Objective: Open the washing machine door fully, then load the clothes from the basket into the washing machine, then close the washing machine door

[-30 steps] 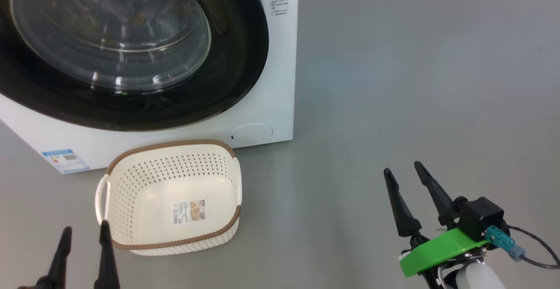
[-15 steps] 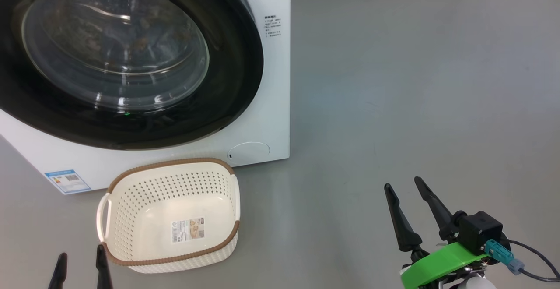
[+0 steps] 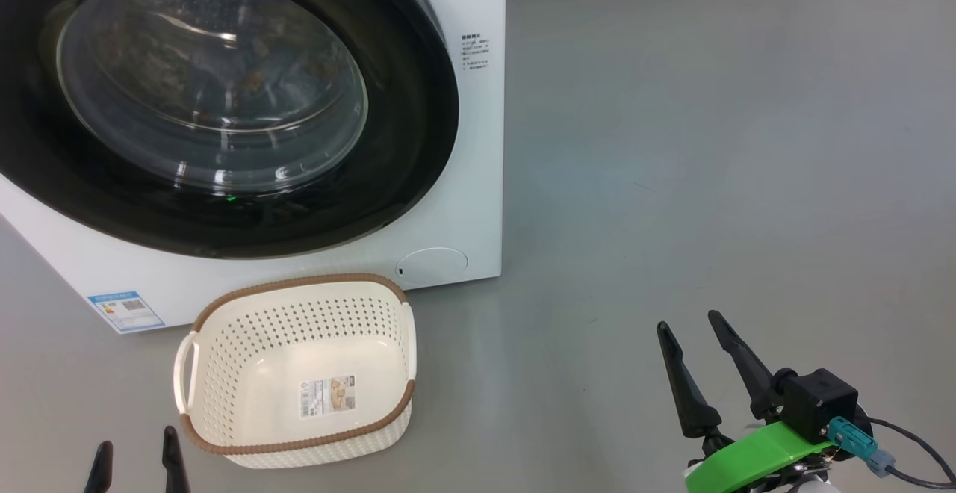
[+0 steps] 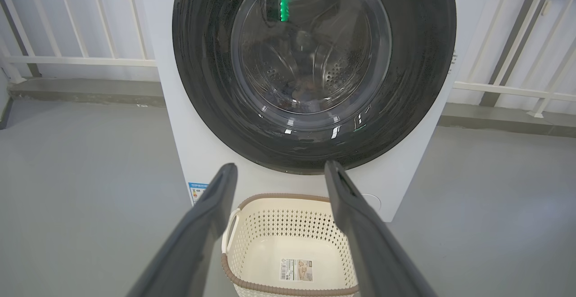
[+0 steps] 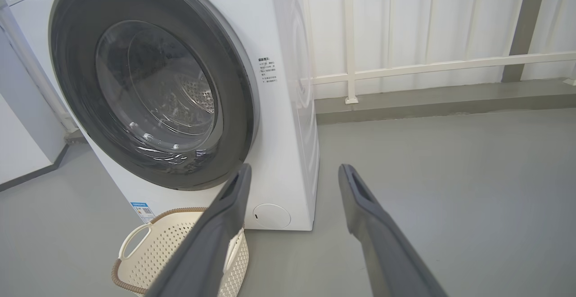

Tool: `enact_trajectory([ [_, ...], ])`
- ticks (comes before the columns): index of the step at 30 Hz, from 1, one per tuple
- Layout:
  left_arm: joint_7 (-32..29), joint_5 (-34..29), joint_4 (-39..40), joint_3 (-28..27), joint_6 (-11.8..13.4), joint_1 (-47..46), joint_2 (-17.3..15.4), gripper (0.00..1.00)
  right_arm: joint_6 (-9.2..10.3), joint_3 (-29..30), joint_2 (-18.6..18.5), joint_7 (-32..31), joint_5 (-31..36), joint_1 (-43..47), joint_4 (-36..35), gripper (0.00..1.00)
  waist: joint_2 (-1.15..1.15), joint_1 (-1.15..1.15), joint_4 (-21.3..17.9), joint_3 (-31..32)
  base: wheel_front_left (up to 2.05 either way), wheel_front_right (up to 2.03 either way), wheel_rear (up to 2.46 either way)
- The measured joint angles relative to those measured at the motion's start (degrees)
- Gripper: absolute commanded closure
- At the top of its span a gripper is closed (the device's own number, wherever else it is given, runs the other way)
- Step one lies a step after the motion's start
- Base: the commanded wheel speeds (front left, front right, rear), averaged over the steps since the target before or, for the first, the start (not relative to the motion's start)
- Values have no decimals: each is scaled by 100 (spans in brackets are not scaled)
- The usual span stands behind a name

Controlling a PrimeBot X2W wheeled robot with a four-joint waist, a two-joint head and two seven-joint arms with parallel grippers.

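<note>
1. Head view shows us the washing machine on the grey floor, just behind the basket.
2. The washing machine door sits shut, flush against the front.
3. We see the basket empty, only its label inside.
4. The clothes seem to be the orange-brown flecks behind the glass. We judge loading and closing done, with nothing left.
5. Left jaws and right jaws are spread wide, holding nothing, well apart from machine and basket.

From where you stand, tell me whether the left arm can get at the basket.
Probably yes. The left gripper is open and hangs well back from the basket and higher up, with only open space between them. The basket is empty and its top is uncovered.
</note>
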State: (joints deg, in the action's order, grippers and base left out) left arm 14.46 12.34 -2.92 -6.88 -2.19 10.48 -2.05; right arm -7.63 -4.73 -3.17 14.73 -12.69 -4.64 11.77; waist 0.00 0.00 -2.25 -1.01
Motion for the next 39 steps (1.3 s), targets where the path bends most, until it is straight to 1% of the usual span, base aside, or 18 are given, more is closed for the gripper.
enact_trajectory([
  [15, 0, 5, 27, 33, 16, 113, -1, 0, 0, -15, 0, 0, 1, 2, 4, 0, 0, 0, 62, 72, 0, 0, 0],
  [16, 0, 18, 27, 46, 1, 114, -1, 100, 0, -22, 1, 0, 2, 2, 9, 100, 0, 0, 63, 77, 0, 0, 0],
  [22, -35, 22, -352, 120, -2, 113, 145, 100, -1, -20, -1, -8, -10, 176, 431, 100, 0, 0, 65, 78, 0, 0, 0],
  [24, -80, 111, -401, 130, -2, 112, 185, 100, -1, -16, -2, -20, -108, 248, 470, 100, 0, 0, 68, 79, 0, 0, 0],
  [28, -137, 354, -426, 130, -8, 109, 187, 100, -1, -11, -4, -79, -308, 249, 464, 100, 0, 12, 74, 90, 0, 0, 0],
  [33, -213, 660, -445, 130, -10, 96, 186, 100, -1, 0, -14, -153, -643, 249, 464, 100, 0, 2, 80, 82, 0, 0, 0],
  [39, -307, 1038, -476, 133, -18, 65, 185, 100, -1, 20, -22, -218, -1062, 248, 464, 100, 0, 1, 87, 79, 0, 0, 0],
])
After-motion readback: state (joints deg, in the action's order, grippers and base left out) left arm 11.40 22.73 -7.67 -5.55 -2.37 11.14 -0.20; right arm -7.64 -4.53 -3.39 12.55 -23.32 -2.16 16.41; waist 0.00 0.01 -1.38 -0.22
